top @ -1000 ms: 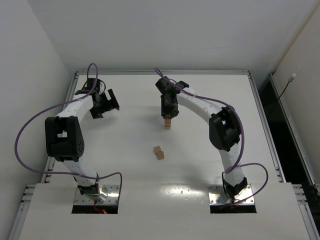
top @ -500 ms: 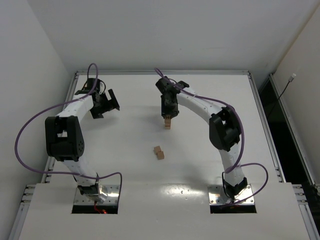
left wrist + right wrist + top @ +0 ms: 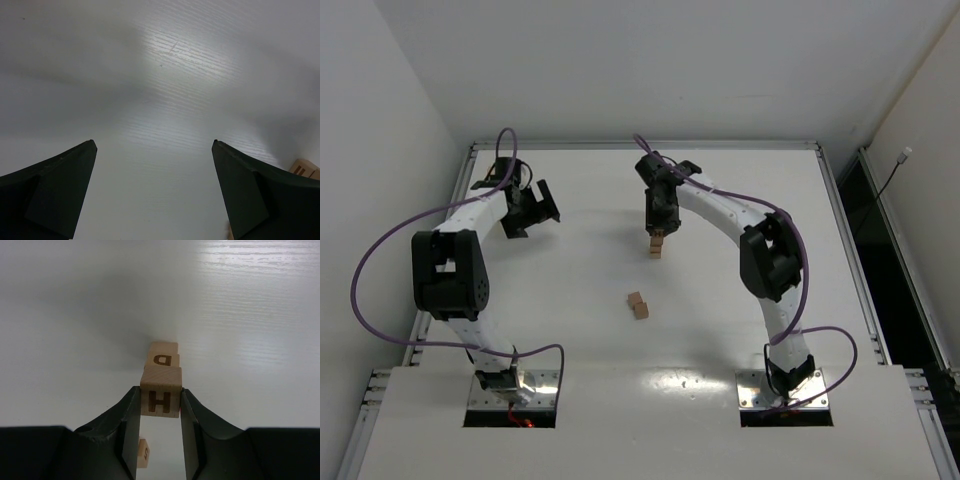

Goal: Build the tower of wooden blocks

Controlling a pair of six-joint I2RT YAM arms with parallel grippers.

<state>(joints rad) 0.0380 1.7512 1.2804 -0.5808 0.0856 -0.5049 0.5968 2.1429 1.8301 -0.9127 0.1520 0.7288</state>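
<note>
My right gripper (image 3: 160, 390) is shut on a tan wood block marked H (image 3: 161, 397). It holds that block right over the tower (image 3: 164, 357), whose top cube shows a D. Whether the H block touches the D cube I cannot tell. From above, the right gripper (image 3: 658, 230) hangs over the short tower (image 3: 656, 248) at mid table. Two loose wood blocks (image 3: 638, 305) lie together nearer the arm bases, and one of them, marked S (image 3: 143, 453), shows between the right fingers. My left gripper (image 3: 536, 208) is open over bare table at the far left, holding nothing (image 3: 154, 145).
A corner of a tan cube (image 3: 306, 169) peeks in at the right edge of the left wrist view. The white table (image 3: 740, 320) has a raised metal rim (image 3: 840, 200) on its sides. Purple cables loop off both arms.
The right wrist has shifted very slightly to the right above the tower. The left arm and the loose blocks have not moved.
</note>
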